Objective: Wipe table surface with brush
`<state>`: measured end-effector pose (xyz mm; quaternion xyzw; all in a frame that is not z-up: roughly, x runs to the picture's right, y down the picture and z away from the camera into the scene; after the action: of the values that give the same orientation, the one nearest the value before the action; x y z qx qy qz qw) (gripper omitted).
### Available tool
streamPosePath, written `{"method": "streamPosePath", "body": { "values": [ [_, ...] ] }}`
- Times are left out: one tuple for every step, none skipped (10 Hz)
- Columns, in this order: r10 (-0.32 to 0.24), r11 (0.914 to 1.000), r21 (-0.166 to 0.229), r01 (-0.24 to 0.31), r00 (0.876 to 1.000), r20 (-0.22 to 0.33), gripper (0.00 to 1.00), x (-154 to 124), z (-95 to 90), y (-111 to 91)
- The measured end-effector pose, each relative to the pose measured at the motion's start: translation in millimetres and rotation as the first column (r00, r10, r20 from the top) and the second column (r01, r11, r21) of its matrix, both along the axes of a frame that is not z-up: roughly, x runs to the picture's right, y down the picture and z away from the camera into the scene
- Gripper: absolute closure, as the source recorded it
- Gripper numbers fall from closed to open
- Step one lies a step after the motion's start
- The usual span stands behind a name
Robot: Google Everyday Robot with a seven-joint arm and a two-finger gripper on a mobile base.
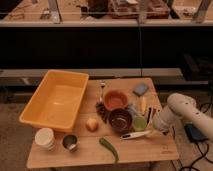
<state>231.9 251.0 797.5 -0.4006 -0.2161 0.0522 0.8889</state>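
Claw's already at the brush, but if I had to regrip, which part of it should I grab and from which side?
Grip the brush at its right end, coming from the table's right edge, where the claw is now, shut on that end. The brush lies flat and nearly sideways on the table surface. The dark bowl and green cup crowd it just behind, so the right end is likely easiest.
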Motion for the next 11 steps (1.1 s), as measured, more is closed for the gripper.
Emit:
{"method": "streamPosePath", "body": {
  "values": [
    [-0.013,0.9999,-0.004,0.014,1.000,0.016,1.00,-12.8,0.7,5.4],
    [-0.029,0.9995,-0.008,0.029,0.999,0.037,1.00,-26.3,-0.5,11.4],
    [-0.041,0.9991,-0.011,0.042,0.997,0.058,1.00,-37.0,-3.9,18.8],
    [-0.054,0.9983,-0.014,0.056,0.995,0.084,1.00,-43.4,-11.4,29.8],
    [-0.060,0.9979,-0.018,0.062,0.993,0.105,1.00,-46.3,-18.0,38.2],
    [-0.069,0.9972,-0.020,0.072,0.989,0.129,1.00,-51.5,-24.4,44.5],
    [-0.082,0.9962,-0.018,0.085,0.985,0.150,1.00,-57.2,-29.4,48.2],
    [-0.096,0.9948,-0.016,0.100,0.980,0.173,1.00,-63.8,-36.7,53.7],
    [-0.107,0.9936,-0.016,0.112,0.976,0.187,1.00,-67.5,-43.7,61.1],
    [-0.121,0.9917,-0.019,0.127,0.972,0.202,1.00,-70.1,-53.9,73.6],
    [-0.125,0.9909,-0.023,0.133,0.970,0.206,1.00,-68.3,-59.1,82.1]
  ]
}}
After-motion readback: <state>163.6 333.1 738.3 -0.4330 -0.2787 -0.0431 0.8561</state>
